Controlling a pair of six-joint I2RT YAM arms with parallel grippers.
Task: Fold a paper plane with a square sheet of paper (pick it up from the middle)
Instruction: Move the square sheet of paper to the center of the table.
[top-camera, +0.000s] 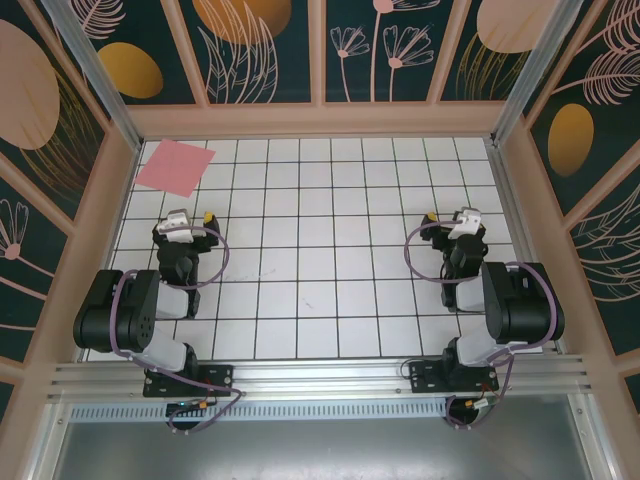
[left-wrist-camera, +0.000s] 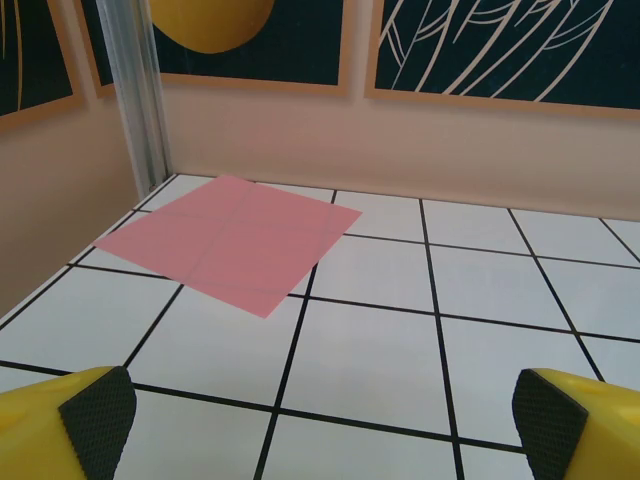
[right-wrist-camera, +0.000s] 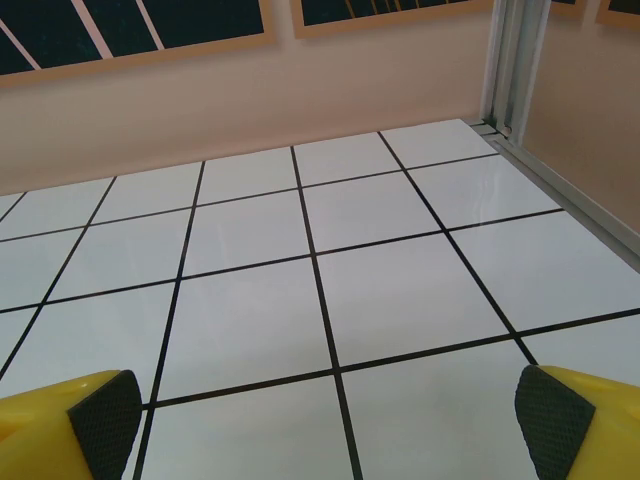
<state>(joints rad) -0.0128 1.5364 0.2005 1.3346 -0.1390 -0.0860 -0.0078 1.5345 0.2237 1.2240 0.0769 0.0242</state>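
The square sheet of paper (top-camera: 176, 166) is pink and lies flat in the far left corner of the white grid table; in the left wrist view the table's grid lines show faintly through the sheet (left-wrist-camera: 230, 240). My left gripper (top-camera: 190, 218) hangs a couple of tiles nearer than the sheet, open, its yellow fingers (left-wrist-camera: 85, 420) wide apart with nothing between them; the midpoint of the left gripper (left-wrist-camera: 320, 425) is over bare tile. My right gripper (top-camera: 452, 217) is open on the right side over bare tiles, and between the fingers of the right gripper (right-wrist-camera: 325, 425) nothing is held. A folded paper plane is not in view.
Peach walls with dark floral panels enclose the table (top-camera: 320, 280). Metal posts stand in the far corners (left-wrist-camera: 145, 95) (right-wrist-camera: 512, 65). Both arm bases sit on the rail at the near edge (top-camera: 320, 378). Purple cables loop beside each arm.
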